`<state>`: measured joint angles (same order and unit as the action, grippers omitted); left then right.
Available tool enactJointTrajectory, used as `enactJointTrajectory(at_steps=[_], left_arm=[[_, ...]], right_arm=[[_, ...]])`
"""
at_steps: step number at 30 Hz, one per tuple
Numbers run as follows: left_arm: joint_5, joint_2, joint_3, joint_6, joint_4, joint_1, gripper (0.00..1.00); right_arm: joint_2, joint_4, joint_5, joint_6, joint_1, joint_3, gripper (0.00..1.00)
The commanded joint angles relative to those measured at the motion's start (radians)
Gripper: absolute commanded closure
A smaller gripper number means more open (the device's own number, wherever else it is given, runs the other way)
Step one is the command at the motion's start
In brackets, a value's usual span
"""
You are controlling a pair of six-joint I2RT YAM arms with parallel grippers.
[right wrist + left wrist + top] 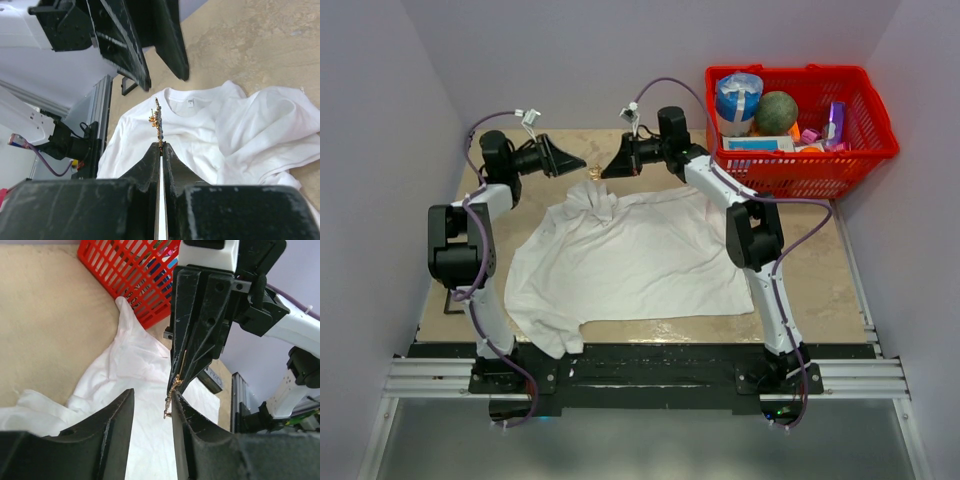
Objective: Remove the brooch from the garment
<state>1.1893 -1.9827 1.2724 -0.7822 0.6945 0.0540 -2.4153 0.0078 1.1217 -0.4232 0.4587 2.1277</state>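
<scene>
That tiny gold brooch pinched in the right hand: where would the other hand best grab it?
By the free end of the brooch, which sticks out past the right hand's closed fingertips. It is thin and held in the air clear of the shirt, so the open left hand should probably come straight on from the opposite side, a finger on each face.

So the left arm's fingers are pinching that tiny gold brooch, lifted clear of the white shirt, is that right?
Not quite: it is the right arm's fingers that pinch the brooch, shut tight on it, clear of the white shirt. The right wrist view shows it. The left arm's fingers stand open beside it.
</scene>
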Motion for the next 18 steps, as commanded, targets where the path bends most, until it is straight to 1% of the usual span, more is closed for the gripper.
enactJointTrajectory(at_steps=[1,4,7,8,10,11,12,13,15,18], left_arm=[[0.095,-0.025,0.090,0.097,0.003,0.007,0.66],[0.127,-0.037,0.102,0.098,0.010,0.000,0.68],[0.128,-0.038,0.104,0.121,-0.013,-0.003,0.62],[0.125,-0.039,0.108,0.162,-0.033,-0.003,0.56],[0.109,-0.039,0.133,0.230,-0.142,-0.006,0.53],[0.104,-0.041,0.143,0.294,-0.180,-0.009,0.53],[0.101,-0.044,0.159,0.317,-0.234,-0.013,0.53],[0.101,-0.048,0.166,0.346,-0.251,-0.016,0.54],[0.099,-0.051,0.174,0.351,-0.263,-0.020,0.58],[0.101,-0.057,0.174,0.353,-0.270,-0.020,0.58]], right_arm=[[-0.014,-0.086,0.032,0.055,-0.009,0.072,1.00],[-0.019,-0.088,0.029,0.052,-0.009,0.075,1.00],[-0.018,-0.083,0.030,0.052,-0.009,0.071,1.00],[-0.016,-0.081,0.032,0.052,-0.009,0.071,1.00],[-0.016,-0.080,0.032,0.052,-0.009,0.069,1.00],[-0.016,-0.080,0.032,0.051,-0.009,0.067,1.00],[-0.016,-0.078,0.033,0.049,-0.009,0.067,1.00],[-0.018,-0.078,0.033,0.049,-0.009,0.069,1.00],[-0.019,-0.078,0.035,0.049,-0.011,0.072,1.00],[-0.021,-0.078,0.035,0.047,-0.009,0.072,1.00]])
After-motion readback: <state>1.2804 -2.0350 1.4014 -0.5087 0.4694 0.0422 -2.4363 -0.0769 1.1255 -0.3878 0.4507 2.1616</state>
